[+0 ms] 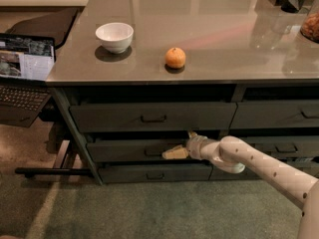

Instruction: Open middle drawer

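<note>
Gripper at the handle, pull not yet made

My gripper (176,144) sits at frame centre, jaws apart, its lower finger just right of the handle (152,152) on the middle drawer (124,151) (no grip that I can see). The front looks barely out, so the pull remains.

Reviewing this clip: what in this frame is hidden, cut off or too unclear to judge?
1. Camera view: whether the gripper, at the middle drawer front, touches its handle; it is too dark and small where they meet.
2. Camera view: the middle drawer's inside; shadow under the top drawer hides it.
3. Camera view: where the arm leads; the right edge cuts it off.
</note>
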Controlling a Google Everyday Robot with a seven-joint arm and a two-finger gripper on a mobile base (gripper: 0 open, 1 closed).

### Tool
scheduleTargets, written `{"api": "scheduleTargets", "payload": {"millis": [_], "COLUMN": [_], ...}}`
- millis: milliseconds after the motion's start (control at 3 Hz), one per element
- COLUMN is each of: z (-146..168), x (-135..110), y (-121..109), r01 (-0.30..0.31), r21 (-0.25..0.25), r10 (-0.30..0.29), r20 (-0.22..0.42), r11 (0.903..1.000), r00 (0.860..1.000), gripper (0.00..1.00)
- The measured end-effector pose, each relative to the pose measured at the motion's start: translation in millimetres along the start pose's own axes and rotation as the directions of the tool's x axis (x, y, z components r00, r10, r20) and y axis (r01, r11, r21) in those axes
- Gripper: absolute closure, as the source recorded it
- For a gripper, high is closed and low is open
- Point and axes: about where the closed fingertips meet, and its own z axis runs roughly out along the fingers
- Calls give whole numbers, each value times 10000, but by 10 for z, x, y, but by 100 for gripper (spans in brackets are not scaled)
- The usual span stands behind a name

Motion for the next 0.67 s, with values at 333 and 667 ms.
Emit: {"api": "scheduleTargets", "payload": {"millis": [333, 667], "z": [11, 22], "x": [67, 129], "y": [-95, -156], "r01": [-42, -115], "r21": [296, 387], "r10": [51, 138], "r20": [-288, -604], "r11": [9996, 9992], "r00": [9996, 9981], "gripper": [0, 17]}}
